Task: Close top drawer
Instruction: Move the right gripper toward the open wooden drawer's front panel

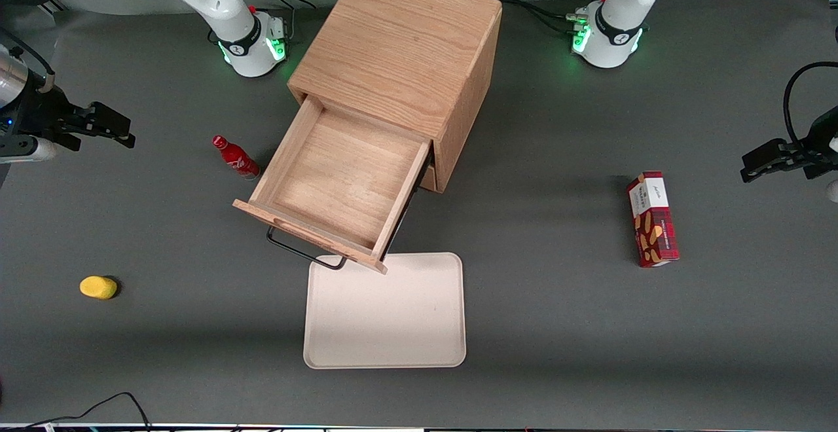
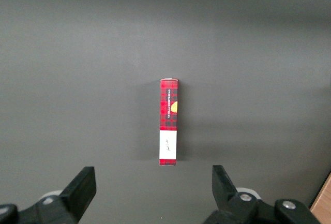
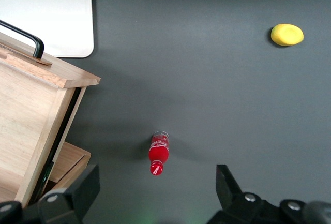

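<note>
While top drawer gapes, open jaws well apart.

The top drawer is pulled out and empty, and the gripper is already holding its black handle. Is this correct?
Not quite. The top drawer is pulled out and empty, but the front view shows the open gripper away from its handle, toward the working arm's end of the table.
</note>
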Controlling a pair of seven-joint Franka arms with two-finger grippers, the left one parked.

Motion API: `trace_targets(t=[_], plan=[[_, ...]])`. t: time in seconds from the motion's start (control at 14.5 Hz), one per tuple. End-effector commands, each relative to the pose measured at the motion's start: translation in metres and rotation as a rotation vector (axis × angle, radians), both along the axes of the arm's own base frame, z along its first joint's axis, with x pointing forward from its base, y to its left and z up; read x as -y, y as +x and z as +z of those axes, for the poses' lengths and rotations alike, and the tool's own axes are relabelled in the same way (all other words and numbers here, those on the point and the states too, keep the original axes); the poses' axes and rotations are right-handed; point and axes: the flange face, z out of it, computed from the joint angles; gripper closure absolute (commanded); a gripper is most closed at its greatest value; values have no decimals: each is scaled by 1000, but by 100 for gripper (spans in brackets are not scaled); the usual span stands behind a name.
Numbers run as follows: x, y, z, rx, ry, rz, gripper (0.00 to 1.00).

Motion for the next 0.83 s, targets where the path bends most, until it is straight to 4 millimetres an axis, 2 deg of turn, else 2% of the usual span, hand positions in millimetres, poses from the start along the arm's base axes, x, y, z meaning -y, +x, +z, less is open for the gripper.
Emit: trace_targets(t=[0.0, 0.21, 0.34, 0.62, 0.76], plan=[[2, 3, 4, 1, -18, -9, 0], [2, 5, 4, 3, -17, -11, 0], [0, 7, 12, 21, -17, -5, 0], [-7, 39, 11, 27, 1, 42, 0], [-24, 56, 4, 24, 8, 110, 0]])
